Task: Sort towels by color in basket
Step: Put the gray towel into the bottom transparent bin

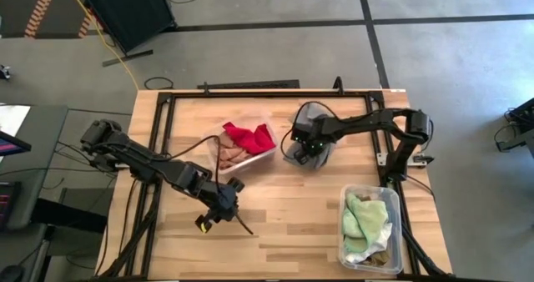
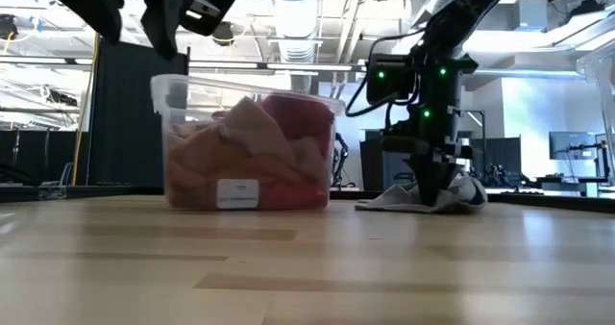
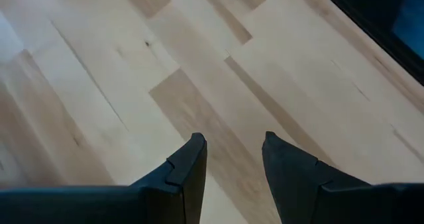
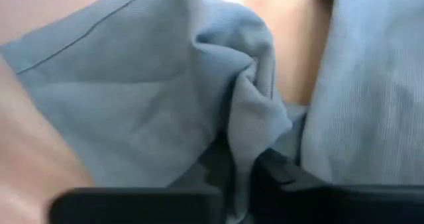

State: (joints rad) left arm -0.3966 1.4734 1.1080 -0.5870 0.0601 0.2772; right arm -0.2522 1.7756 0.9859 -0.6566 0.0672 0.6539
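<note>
A grey towel [image 1: 314,115] lies crumpled on the table, right of the middle; my right gripper [image 1: 304,148] stands over its near part, pointing down, and is shut on it. In the low view the grey towel [image 2: 452,196] spreads flat around the gripper [image 2: 429,186]. A clear basket [image 1: 269,125] at the middle holds a red towel [image 1: 249,136] and an orange-tan one [image 1: 229,154]. A second clear basket [image 1: 344,232] at the near right holds a pale green towel [image 1: 365,215]. My left gripper [image 3: 235,144] hovers open over bare wood at the near left [image 1: 224,215]. My right gripper pinches a raised fold of the grey towel [image 4: 248,134] between its two fingers, coming from above and pointing down. The rest of the towel [image 2: 389,202] lies slack on the table around the fingers.
The middle basket [image 2: 250,142] stands just left of the grey towel. Black frame rails [image 1: 163,132] run along the table's left, far and right sides. Bare wood [image 1: 292,224] lies between my left gripper and the near-right basket.
</note>
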